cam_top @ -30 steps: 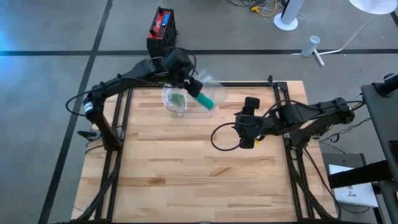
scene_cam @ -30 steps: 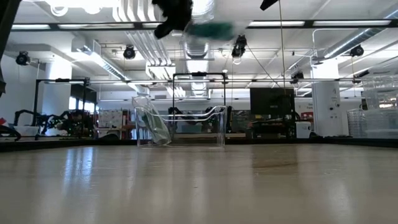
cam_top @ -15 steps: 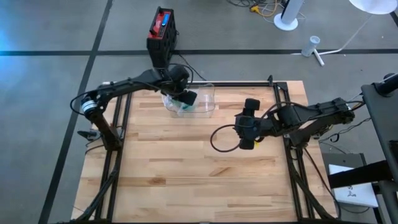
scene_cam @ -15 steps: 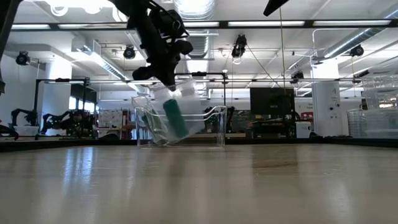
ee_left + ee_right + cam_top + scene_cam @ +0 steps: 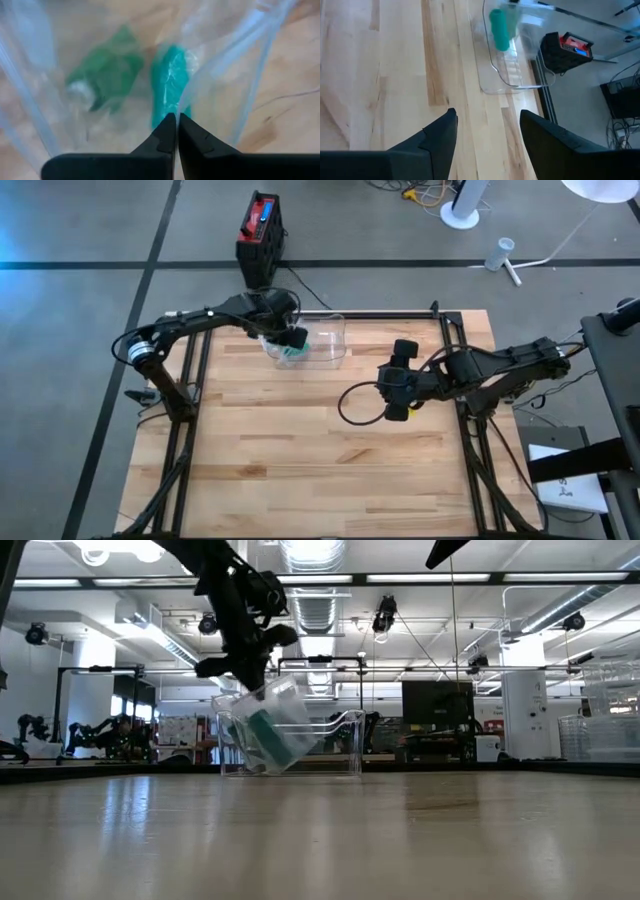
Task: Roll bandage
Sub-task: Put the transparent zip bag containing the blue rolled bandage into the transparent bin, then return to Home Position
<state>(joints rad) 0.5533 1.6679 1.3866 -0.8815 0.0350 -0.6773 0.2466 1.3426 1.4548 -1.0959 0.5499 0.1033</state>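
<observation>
A teal bandage roll [image 5: 264, 732] sits inside a clear plastic bag [image 5: 285, 710]. My left gripper [image 5: 243, 652] is shut on the bag and holds it in a clear plastic bin [image 5: 322, 340] at the table's far side. The roll also shows in the high view [image 5: 291, 353] and the left wrist view [image 5: 170, 85]. A green object [image 5: 106, 80] lies in the bin beside it. My right gripper [image 5: 399, 402] is open and empty above the table, right of centre. My left gripper pinches the clear bag's upper part [image 5: 176, 111] between its two shut fingers, coming from above and pointing down into the bin. The bag hangs tilted below the fingers with the teal roll in it. Whether its lower end rests on the bin's floor cannot be told.
The clear bin [image 5: 506, 70] stands near the table's far edge, left of centre. A black and red box [image 5: 260, 225] stands on the floor beyond the table. Bare wood shows over the near half of the table [image 5: 300, 470].
My left gripper has come down and a little toward the table's left edge, carrying the bag with the teal roll from high above the bin down into it. The roll has swung from lying slanted to hanging more upright. It has stayed shut.
</observation>
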